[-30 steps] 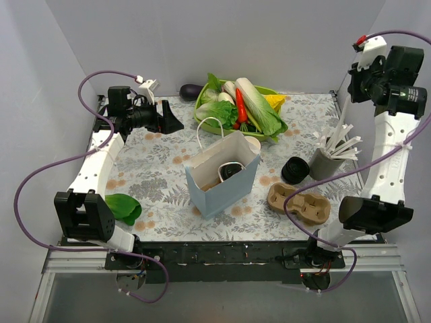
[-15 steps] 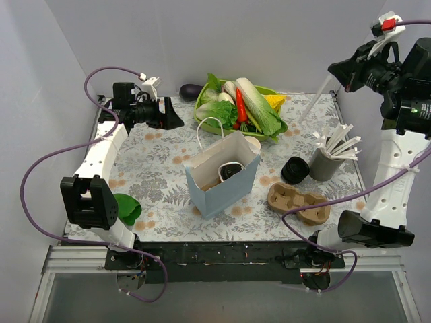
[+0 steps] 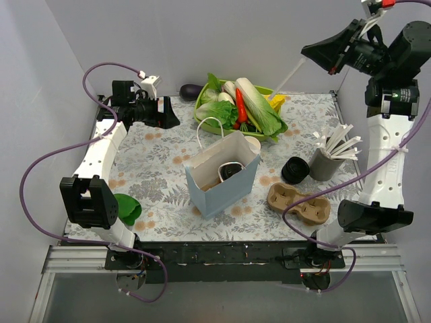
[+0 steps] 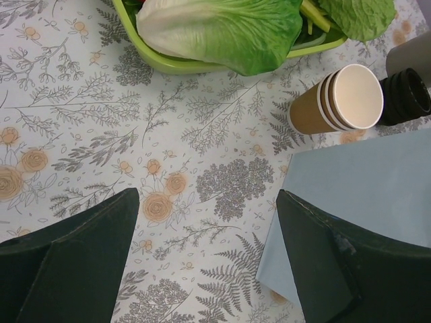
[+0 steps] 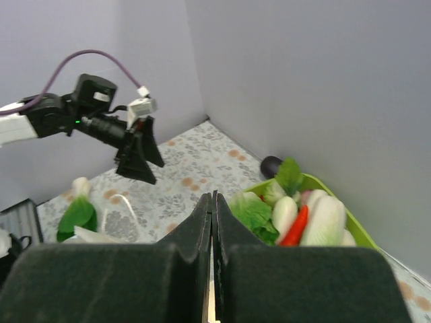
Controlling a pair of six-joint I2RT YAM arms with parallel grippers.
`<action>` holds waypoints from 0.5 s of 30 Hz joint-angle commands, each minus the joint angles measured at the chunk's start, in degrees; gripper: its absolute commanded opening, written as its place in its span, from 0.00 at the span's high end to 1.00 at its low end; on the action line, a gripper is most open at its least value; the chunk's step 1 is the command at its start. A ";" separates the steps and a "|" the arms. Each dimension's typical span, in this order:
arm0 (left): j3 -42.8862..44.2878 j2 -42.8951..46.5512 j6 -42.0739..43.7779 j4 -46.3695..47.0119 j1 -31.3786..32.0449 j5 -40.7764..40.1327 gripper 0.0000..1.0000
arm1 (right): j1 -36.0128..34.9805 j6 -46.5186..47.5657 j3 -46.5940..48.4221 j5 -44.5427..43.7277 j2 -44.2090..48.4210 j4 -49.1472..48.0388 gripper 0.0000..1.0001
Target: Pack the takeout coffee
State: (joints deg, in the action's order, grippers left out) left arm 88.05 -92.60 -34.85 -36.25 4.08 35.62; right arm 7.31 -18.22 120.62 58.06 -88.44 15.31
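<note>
The takeout coffee, a tan cup with a black lid, stands inside the open blue bag at the table's middle. My left gripper hovers open over the back left of the table. In the left wrist view its fingers straddle bare floral cloth, with the bag's blue side at the right. My right gripper is raised high at the back right, shut on a thin white straw that hangs down toward the tray. The right wrist view shows its jaws pressed together.
A green tray of vegetables sits at the back, an eggplant beside it. Lidless tan cups lie behind the bag. Black lids, a grey holder of straws and a cardboard cup carrier stand at the right. A green leaf lies front left.
My right arm has swung up and to the left, carrying the straw high above the table. The left arm has shifted only slightly at the back left.
</note>
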 commanded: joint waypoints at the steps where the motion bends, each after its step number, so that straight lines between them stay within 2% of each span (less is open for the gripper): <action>1: 1.25 1.36 2.33 -1.37 -0.12 -2.48 0.16 | -6.76 -3.41 2.08 3.11 0.82 -6.44 0.99; 9: 0.37 3.03 2.95 -1.63 -0.03 -3.53 0.16 | -16.80 1.95 2.25 3.11 1.26 1.99 0.99; 15: -1.83 4.27 2.60 -0.75 -0.03 -3.36 0.16 | -23.12 7.22 -3.80 3.72 2.84 9.82 0.99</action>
State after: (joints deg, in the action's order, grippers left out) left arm 87.39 -92.20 -32.82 -37.34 4.08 32.53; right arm -12.73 -15.07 119.87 60.58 -88.18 19.59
